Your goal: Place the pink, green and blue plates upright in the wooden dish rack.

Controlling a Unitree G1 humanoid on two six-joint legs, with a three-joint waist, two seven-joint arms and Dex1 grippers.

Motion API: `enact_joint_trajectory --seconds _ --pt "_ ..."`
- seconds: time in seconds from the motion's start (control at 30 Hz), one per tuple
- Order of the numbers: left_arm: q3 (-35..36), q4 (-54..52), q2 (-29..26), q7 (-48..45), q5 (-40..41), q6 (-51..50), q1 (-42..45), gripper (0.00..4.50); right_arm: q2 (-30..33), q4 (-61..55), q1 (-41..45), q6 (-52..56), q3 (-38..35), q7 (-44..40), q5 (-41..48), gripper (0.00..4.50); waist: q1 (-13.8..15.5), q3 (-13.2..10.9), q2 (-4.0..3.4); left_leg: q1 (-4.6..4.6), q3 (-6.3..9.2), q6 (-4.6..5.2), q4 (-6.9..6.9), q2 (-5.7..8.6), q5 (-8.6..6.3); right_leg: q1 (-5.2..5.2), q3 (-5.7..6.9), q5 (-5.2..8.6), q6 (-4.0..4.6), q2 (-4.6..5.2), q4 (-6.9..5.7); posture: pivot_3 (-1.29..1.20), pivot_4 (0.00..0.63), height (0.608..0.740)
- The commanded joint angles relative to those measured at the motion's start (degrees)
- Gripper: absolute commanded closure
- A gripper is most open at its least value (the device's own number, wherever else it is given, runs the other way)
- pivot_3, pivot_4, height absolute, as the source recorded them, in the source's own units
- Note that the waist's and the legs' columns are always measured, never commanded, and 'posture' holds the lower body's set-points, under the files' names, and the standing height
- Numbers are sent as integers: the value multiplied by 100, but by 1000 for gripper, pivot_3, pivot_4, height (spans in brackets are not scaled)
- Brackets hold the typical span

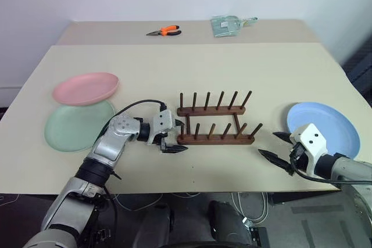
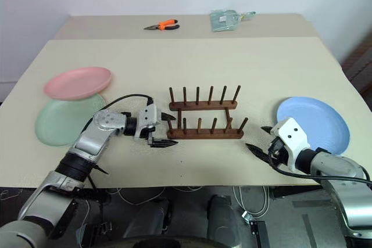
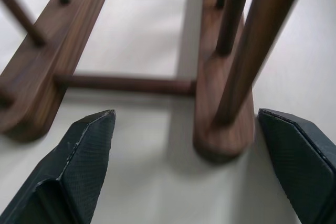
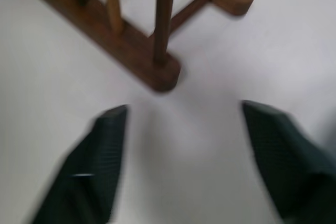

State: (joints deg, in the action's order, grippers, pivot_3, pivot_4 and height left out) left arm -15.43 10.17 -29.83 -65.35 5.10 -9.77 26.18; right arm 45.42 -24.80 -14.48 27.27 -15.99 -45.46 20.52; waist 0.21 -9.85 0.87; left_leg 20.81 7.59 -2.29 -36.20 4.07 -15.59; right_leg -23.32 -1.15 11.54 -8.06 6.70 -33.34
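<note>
While spread at the wooden dish rack end, left pincer grips nothing; right pincer spread too, beside blue plate. Pink plate overlapping green plate, far left on table.

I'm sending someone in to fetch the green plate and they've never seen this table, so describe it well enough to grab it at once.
Start at the wooden dish rack in the middle of the table and look to the side of the robot's left arm. Two plates lie there near the table's edge. The green plate is the lower one, nearer the robot, mint in colour, with the pink plate overlapping its far rim.
</note>
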Motion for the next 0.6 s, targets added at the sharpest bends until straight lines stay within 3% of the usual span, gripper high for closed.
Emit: enact_joint_trajectory --seconds 0.03,0.13,0.23,0.37,0.47,0.6 --pt "330 -928 -565 -180 454 -1032 -683 1234 15 -486 2 33 214 -53 47 2853 -84 0 0 -6 -2 0 4 -4 0 0 -1 1 1 -3 -2 0 150 740" --pt "381 -1803 -653 -115 884 -1637 -1092 2657 -73 -526 123 35 599 28 -81 4370 -103 0 -3 -22 -4 0 12 -9 -2 8 -4 14 20 -3 -6 0 150 740" --pt "248 -2277 -269 421 894 -1876 -1263 4131 -212 -352 400 -22 1104 290 -441 4500 -22 -2 -1 -16 1 0 2 -10 -2 16 -3 20 20 8 -3 0 150 740" --pt "-11 -2165 450 1376 442 -1749 -1236 4131 -466 193 1004 -137 1837 735 -1172 4500 66 -2 4 1 4 0 -14 4 -2 17 -2 19 19 11 6 0 150 740" --pt "-81 -1453 892 2366 -170 -1529 -911 4131 -787 771 1546 -279 2080 1244 -1662 4500 58 2 8 0 5 -1 -12 8 -1 12 -1 16 19 8 1 0 150 740" --pt "111 -421 1339 3162 -397 -1268 -405 4131 -1211 1699 2313 -586 2192 1749 -2046 4500 42 5 11 -42 1 -2 -12 6 0 45 -1 12 27 4 -2 0 150 740"
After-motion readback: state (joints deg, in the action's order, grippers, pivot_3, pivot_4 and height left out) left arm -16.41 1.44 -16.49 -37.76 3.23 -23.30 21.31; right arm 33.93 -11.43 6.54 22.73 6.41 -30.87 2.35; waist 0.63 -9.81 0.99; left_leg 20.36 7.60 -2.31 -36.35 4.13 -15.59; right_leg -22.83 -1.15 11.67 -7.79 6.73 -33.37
